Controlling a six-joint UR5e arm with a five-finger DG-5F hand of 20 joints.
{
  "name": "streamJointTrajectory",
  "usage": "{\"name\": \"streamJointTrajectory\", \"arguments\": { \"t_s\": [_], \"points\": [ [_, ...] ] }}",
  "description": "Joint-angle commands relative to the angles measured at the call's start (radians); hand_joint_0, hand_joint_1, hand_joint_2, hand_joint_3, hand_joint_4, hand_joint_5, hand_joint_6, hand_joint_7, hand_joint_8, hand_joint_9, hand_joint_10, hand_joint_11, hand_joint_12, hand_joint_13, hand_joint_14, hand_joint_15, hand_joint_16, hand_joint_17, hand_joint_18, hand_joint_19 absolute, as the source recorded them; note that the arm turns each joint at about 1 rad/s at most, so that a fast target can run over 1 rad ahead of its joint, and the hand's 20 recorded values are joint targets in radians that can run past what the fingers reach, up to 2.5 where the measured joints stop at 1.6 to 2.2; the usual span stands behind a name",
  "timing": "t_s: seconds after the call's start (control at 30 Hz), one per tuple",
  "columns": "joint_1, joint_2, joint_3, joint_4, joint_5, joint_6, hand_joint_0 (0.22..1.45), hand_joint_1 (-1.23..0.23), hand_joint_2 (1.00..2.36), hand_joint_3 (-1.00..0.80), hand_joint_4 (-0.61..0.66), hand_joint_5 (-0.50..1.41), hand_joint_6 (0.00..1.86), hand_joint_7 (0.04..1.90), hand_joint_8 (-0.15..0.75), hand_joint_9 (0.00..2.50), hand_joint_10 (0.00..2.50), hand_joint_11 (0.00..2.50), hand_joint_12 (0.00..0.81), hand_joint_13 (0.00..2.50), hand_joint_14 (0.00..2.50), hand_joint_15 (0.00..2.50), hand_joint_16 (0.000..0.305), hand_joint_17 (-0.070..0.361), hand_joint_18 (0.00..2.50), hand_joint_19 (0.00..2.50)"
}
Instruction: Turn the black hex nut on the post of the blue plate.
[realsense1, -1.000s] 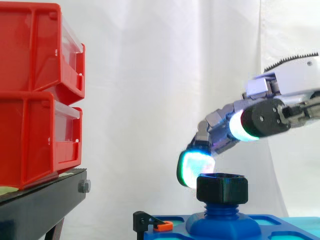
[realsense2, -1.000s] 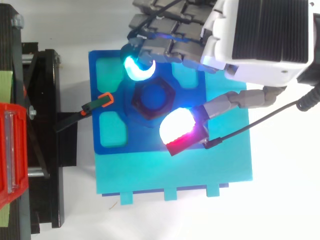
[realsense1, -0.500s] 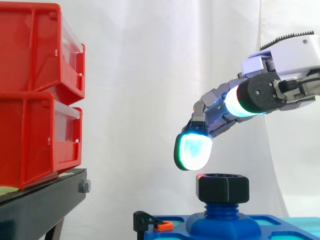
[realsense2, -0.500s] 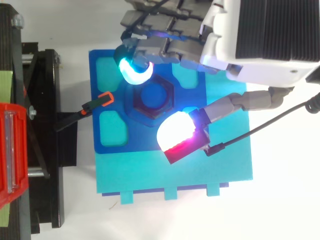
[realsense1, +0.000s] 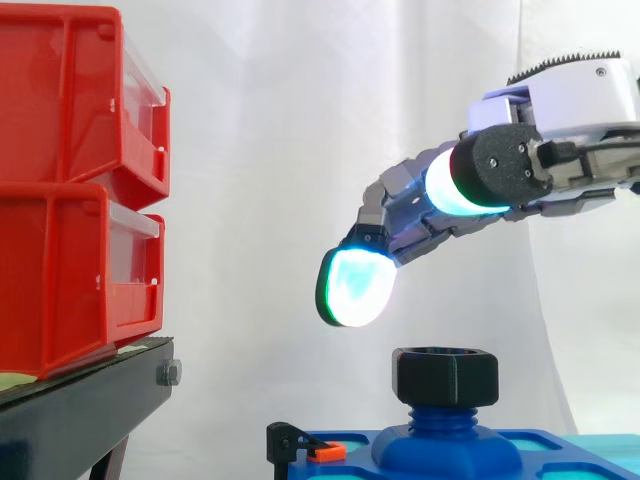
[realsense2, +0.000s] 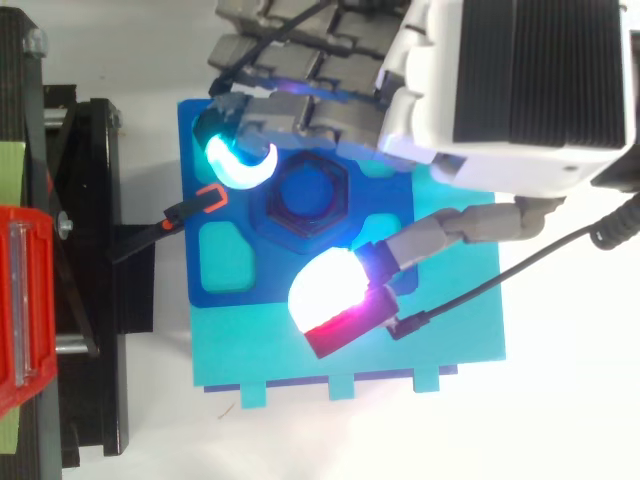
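hovering above the black hex nut, the hand is spread wide and holds nothing. the nut sits on the post at the centre of the blue plate. it looks rigid, light and smooth-sided, so pinch opposite flats; from above, pads stand near its 10 and 6 o'clock.

Clear air between robot hand and black hex nut — red bins well apart.

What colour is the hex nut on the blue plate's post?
Black. The hex nut shows best in the side view.
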Motion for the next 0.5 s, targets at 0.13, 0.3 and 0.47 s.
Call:
{"name": "streamJointTrajectory", "arguments": {
  "t_s": [0.13,0.3,0.47],
  "points": [
    [0.006,-0.023,0.000,0.013,0.004,0.010,0.41,-0.19,1.00,-0.50,0.23,-0.18,0.50,0.83,0.227,0.30,0.00,0.00,0.367,0.21,0.00,0.03,0.054,0.121,0.16,0.20],
    [0.006,-0.023,0.000,-0.012,-0.010,0.010,0.41,-0.19,1.00,-0.50,0.23,-0.18,0.50,0.83,0.225,0.30,0.00,0.01,0.366,0.22,0.00,0.04,0.053,0.120,0.16,0.20],
    [0.007,-0.023,-0.002,-0.026,-0.033,0.010,0.41,-0.19,1.00,-0.50,0.25,-0.17,0.50,0.86,0.228,0.30,0.00,0.01,0.365,0.22,0.00,0.04,0.053,0.120,0.16,0.20]
  ]
}}
